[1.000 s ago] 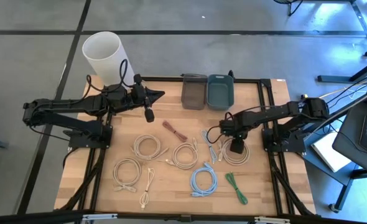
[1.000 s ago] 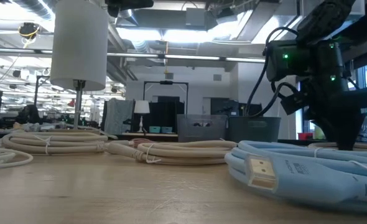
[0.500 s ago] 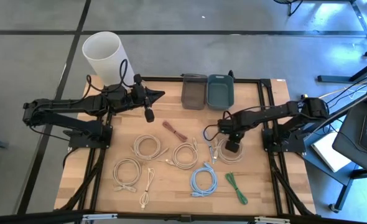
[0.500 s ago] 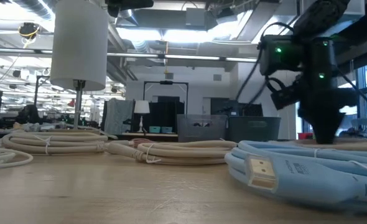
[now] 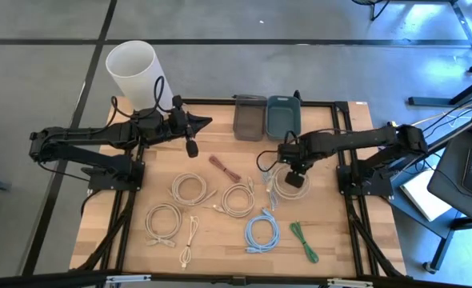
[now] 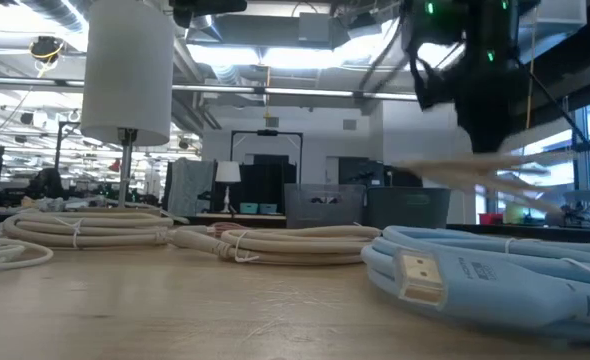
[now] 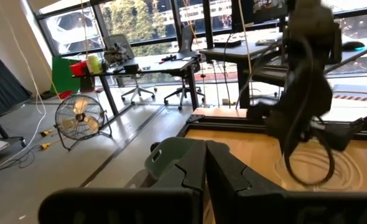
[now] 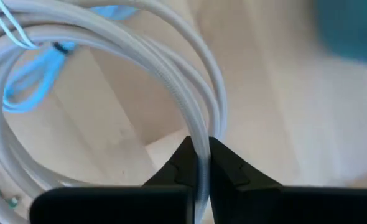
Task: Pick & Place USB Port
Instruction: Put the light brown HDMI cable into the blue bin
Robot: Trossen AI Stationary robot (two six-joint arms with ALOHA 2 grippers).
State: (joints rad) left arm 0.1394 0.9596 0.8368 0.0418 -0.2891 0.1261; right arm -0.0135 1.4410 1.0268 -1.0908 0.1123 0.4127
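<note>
Now the right gripper (image 8: 199, 163) is clenched on a beige cable coil (image 8: 171, 81), lifted just right of the desk's (image 5: 220, 244) middle; the left gripper (image 7: 205, 163) waits clenched.

I see the coiled off-white USB cable (image 5: 285, 186) lifted off the wooden table, its round loops hanging tilted between the pinched fingers of my right gripper (image 8: 199, 163). A thin tie (image 8: 60, 47) binds the strands. It hangs just in front of the teal plastic bin (image 5: 283, 118).
</note>
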